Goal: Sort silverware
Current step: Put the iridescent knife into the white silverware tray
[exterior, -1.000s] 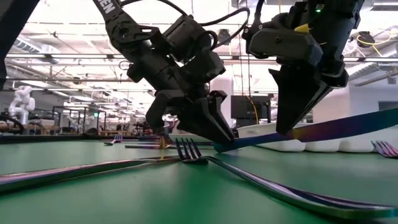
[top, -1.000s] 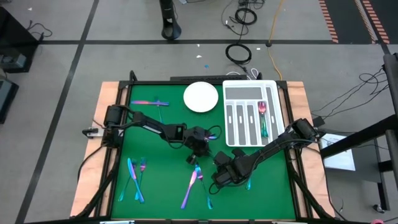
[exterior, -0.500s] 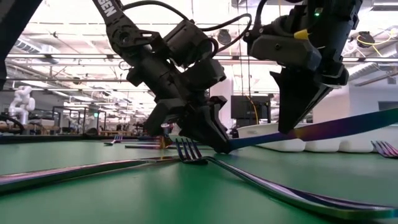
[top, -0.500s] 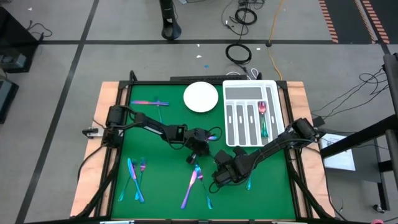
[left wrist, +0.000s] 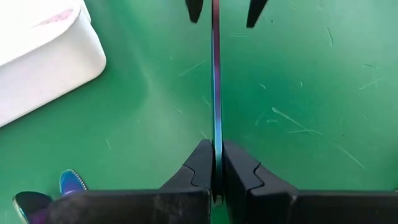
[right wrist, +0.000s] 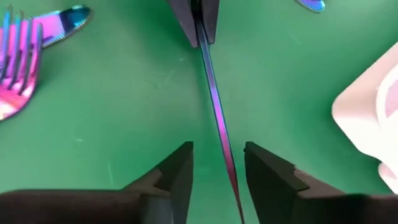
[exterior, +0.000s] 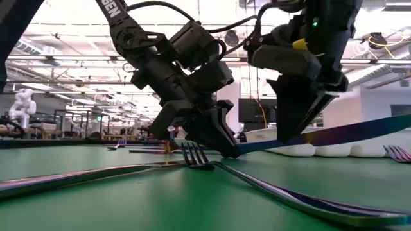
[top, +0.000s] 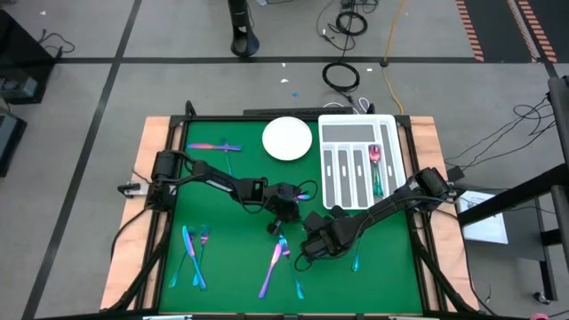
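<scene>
My left gripper (left wrist: 215, 171) is shut on one slim iridescent piece of the silverware (left wrist: 216, 93), seen edge-on near the middle of the green mat (top: 222, 187). The piece runs on between the open fingers of my right gripper (right wrist: 217, 165), which stand on either side of it with a gap to each. In the low view the piece (exterior: 359, 131) slants up from my left gripper (exterior: 231, 151) past my right gripper (exterior: 289, 135). Other silverware lies flat on the mat: a fork (exterior: 196, 157) close by and pieces (top: 191, 258) near the left front. My left gripper pinches one end of the slim piece (left wrist: 215, 152) between its two fingers. The fingers slant down from the table's left side and lie in line with the piece. Beyond the fingertips the piece rises clear of the mat (exterior: 308, 138); whether the held end touches the mat I cannot tell.
A white slotted tray (top: 360, 133) at the far right holds a spoon (top: 376, 160). A round white plate (top: 286, 138) sits beside it. More silverware lies at the far left (top: 213, 147) and near the front middle (top: 276, 262). Black frame bars edge the table.
My left gripper has shut on the end of the slim piece. After that, my right gripper has opened and let go of the piece. The piece stays slanted as before, now borne by my left gripper alone.
</scene>
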Action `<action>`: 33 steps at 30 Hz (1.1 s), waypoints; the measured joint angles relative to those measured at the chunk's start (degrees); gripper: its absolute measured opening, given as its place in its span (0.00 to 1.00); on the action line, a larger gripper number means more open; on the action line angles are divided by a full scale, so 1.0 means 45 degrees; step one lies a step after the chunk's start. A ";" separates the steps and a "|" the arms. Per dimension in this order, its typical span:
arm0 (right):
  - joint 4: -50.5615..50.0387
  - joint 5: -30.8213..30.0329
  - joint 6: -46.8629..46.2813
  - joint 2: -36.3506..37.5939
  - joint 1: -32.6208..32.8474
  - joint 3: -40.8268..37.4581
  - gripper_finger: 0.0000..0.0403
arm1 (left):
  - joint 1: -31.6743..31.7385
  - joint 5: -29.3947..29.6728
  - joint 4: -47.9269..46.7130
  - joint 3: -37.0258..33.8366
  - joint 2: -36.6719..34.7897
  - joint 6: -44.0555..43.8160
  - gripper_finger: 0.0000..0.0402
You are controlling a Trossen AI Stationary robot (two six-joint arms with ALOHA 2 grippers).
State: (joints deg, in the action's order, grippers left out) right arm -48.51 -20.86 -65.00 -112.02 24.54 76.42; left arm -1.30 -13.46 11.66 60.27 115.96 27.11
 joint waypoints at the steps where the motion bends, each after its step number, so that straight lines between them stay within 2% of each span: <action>1: -0.0003 0.0000 0.0104 -0.0026 -0.0033 0.0000 0.34 | 0.0016 -0.0058 0.0000 0.0000 0.0000 -0.0001 0.03; 3: 0.0013 -0.0431 0.0391 -0.0045 -0.0018 0.0000 0.36 | 0.0078 -0.0250 -0.0011 0.0000 0.0000 -0.0010 0.03; 6: -0.0152 -0.2283 0.0389 0.0275 0.0292 0.0006 0.37 | 0.0160 -0.0314 -0.0098 0.0000 -0.0037 -0.0076 0.03; 12: -0.1813 -0.5907 -0.1001 0.1877 0.1414 0.0398 0.35 | 0.0385 -0.0232 -0.0369 -0.0039 -0.0456 -0.0314 0.03; 17: -0.0827 -0.8244 -0.1236 0.2682 0.3022 0.0398 0.35 | 0.0745 -0.0590 0.0037 -0.0034 -0.1725 -0.1001 0.03; 21: 0.0872 -0.9727 -0.0464 0.2598 0.4181 0.0393 0.35 | 0.1263 -0.1005 0.0931 -0.0034 -0.2795 -0.2295 0.03; 25: 0.1674 -1.0047 0.0210 0.2362 0.4878 0.0393 0.35 | 0.2040 -0.1060 0.2495 -0.0055 -0.3374 -0.4248 0.03; 28: 0.0885 -1.0537 -0.0660 0.2125 0.4909 0.0389 0.35 | 0.2517 -0.1614 0.4461 -0.0447 -0.3429 -0.6116 0.03; 31: -0.1345 -1.2290 -0.2995 0.1894 0.4874 0.0338 0.35 | 0.2628 -0.3303 0.7309 -0.1094 -0.3439 -0.7746 0.03; 33: -0.3684 -1.3602 -0.5711 0.1873 0.5019 0.0066 0.35 | 0.2447 -0.3815 0.9281 -0.1773 -0.3453 -0.8650 0.03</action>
State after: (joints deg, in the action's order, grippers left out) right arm -65.09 -82.07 -90.70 -103.59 47.13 76.72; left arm 9.71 -30.63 53.43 52.29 100.42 -11.81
